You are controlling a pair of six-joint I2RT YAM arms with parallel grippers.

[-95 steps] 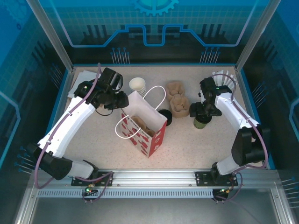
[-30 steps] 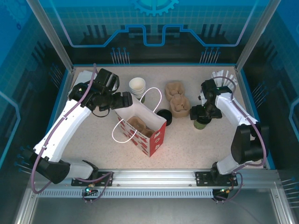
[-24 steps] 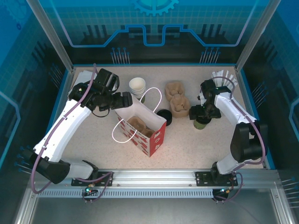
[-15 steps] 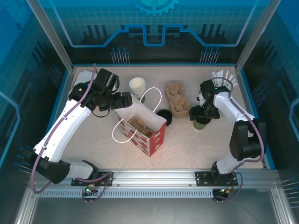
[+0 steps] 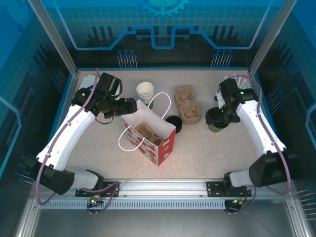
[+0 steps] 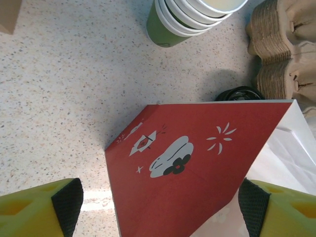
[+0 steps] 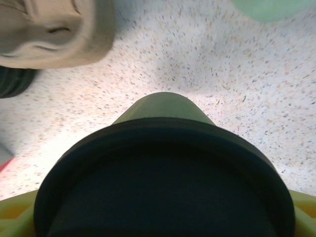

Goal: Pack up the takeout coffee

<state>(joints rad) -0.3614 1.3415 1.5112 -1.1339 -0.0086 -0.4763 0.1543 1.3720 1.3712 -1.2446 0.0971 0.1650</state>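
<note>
Takeout coffee (image 7: 163, 168) upright between right gripper (image 7: 159, 215) fingers.

Clearly a robotics lab cell here. Boxed in by aluminium posts (image 5: 51, 37) and blue panels (image 5: 163, 34), gear emblem (image 5: 163, 6) up top. Speckled desk (image 5: 207, 148) rimmed in blue, fronted by a slotted metal rail (image 5: 163, 186) at the near edge. Bolted onto that rail, side by side, white left arm (image 5: 74, 128) and right arm (image 5: 261, 131).
</note>
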